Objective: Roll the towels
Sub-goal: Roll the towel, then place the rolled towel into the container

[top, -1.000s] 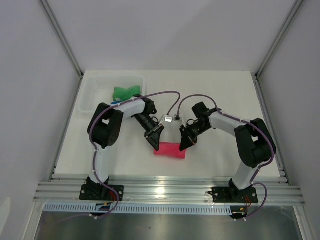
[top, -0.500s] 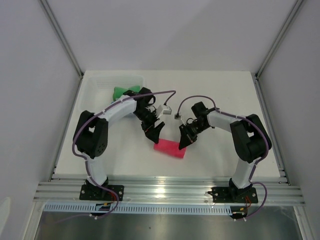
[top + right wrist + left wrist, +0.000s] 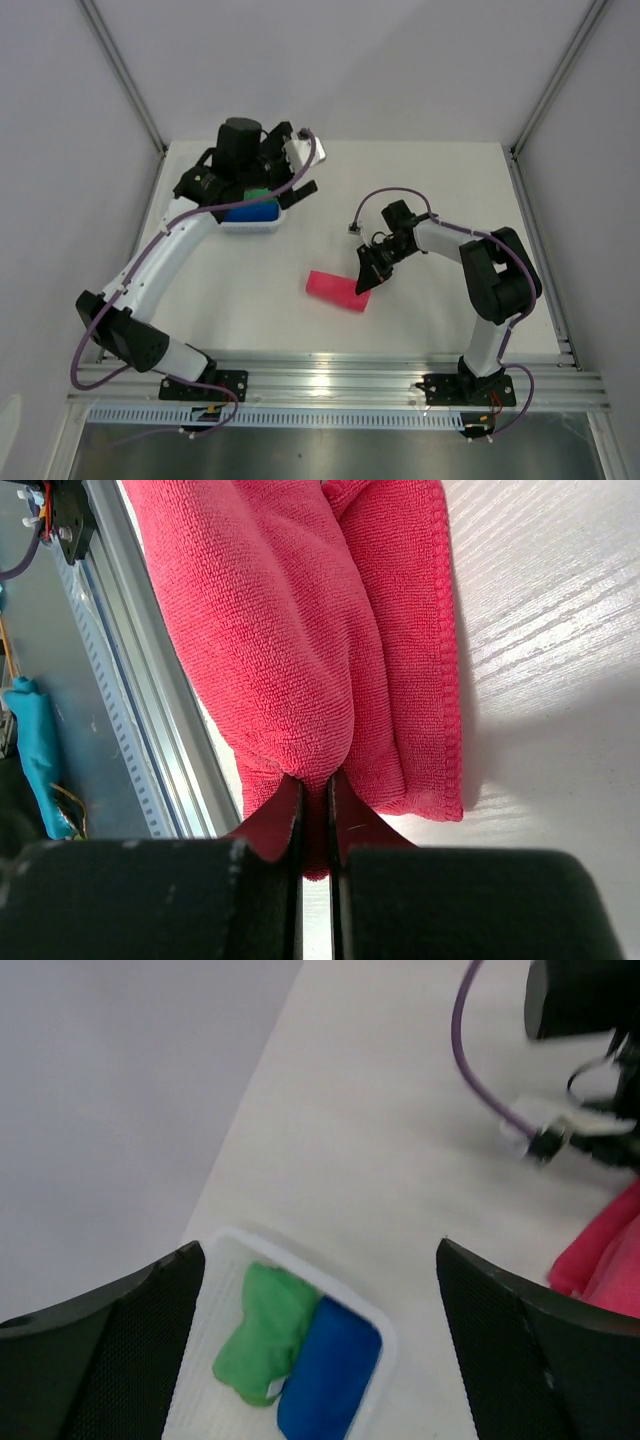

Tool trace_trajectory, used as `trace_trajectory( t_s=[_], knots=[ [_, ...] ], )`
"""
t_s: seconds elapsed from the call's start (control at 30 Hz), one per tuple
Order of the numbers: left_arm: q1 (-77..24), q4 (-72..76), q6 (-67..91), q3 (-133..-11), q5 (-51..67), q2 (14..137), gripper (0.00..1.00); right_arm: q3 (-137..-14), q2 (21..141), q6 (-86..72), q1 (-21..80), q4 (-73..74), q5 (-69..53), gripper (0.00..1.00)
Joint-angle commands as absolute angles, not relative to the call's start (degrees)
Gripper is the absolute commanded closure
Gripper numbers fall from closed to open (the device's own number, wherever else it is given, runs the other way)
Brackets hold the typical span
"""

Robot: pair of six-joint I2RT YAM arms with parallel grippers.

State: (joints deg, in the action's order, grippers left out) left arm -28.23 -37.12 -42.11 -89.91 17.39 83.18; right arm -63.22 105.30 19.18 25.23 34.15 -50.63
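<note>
Pinching a thin fold of the pink towel (image 3: 270, 630) between its two fingers, the right claw (image 3: 315, 790) is pressed almost together, with only that sliver of cloth in the gap. From the tips the towel runs away as a thick, layered bundle lying flat on the white table (image 3: 430, 180), its stitched hem along one side. Seen from above, the right claw (image 3: 362, 285) sits at the end of the bundle nearest its own arm, and the pink towel (image 3: 337, 291) stretches from it toward the left arm's side.

The left claw (image 3: 320, 1260) is spread wide apart with nothing between its fingers, raised well above the table at the far left corner. Straight below it is the white plastic basket (image 3: 232, 1260). Inside lie the green towel (image 3: 265, 1330) and the blue towel (image 3: 330, 1365), side by side and touching, the green one toward the wall. The pink towel is well apart from this claw, off toward the right arm
</note>
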Motion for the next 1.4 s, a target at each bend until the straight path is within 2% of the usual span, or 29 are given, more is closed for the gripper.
trace_trajectory(
  t_s=[0.0, 0.03, 0.1, 0.13, 0.17, 0.23, 0.27, 0.33, 0.47, 0.6, 0.73, 0.97, 1.37],
  knots=[
    [-27.2, -35.8, -31.9, -100.8, 25.6, 89.5, 0.01, -64.6, 106.3, 20.7, 24.8, 31.2, -47.6, 1.0],
    [-27.2, -39.3, -32.2, -104.4, 37.0, 92.5, 0.25, -64.5, 106.3, 20.7, 24.7, 31.1, -47.5, 1.0],
    [-28.3, -44.6, -35.0, -105.6, 44.3, 93.5, 0.39, -64.5, 106.6, 20.6, 24.4, 31.0, -47.3, 1.0],
    [-32.0, -44.0, -39.4, -104.2, 37.5, 93.1, 0.39, -64.6, 107.0, 20.5, 24.3, 31.0, -47.4, 1.0],
    [-34.1, -42.5, -42.6, -95.7, 32.0, 90.8, 0.39, -64.5, 107.1, 20.5, 24.2, 31.0, -48.0, 1.0],
    [-39.2, -34.8, -52.1, -88.0, 23.5, 87.7, 0.39, -64.4, 107.5, 19.7, 23.9, 30.6, -48.4, 1.0],
    [-40.3, -27.8, -53.6, -76.6, 22.2, 84.4, 0.37, -64.6, 107.8, 19.2, 23.8, 30.2, -48.7, 1.0],
    [-43.4, -24.6, -59.0, -68.5, 21.7, 82.1, 0.32, -64.7, 108.2, 17.5, 23.7, 30.1, -49.0, 1.0],
    [-46.6, -20.1, -64.7, -59.0, 23.6, 78.9, 0.29, -64.9, 110.3, 14.9, 22.5, 29.7, -51.5, 1.0],
    [-51.1, -14.0, -70.7, -48.7, 20.1, 79.5, 0.28, -64.7, 111.9, 12.7, 21.2, 29.4, -54.5, 1.0],
    [-52.7, -8.3, -69.3, -47.0, 16.8, 82.3, 0.27, -64.4, 112.7, 12.7, 20.4, 28.7, -56.2, 1.0],
    [-53.3, -7.0, -71.3, -46.5, 17.2, 86.1, 0.28, -64.5, 114.0, 12.6, 19.9, 28.5, -57.7, 1.0],
    [-52.5, -12.8, -67.2, -53.7, 13.6, 96.5, 0.3, -65.2, 115.0, 12.2, 19.2, 28.7, -58.1, 1.0]
  ],
)
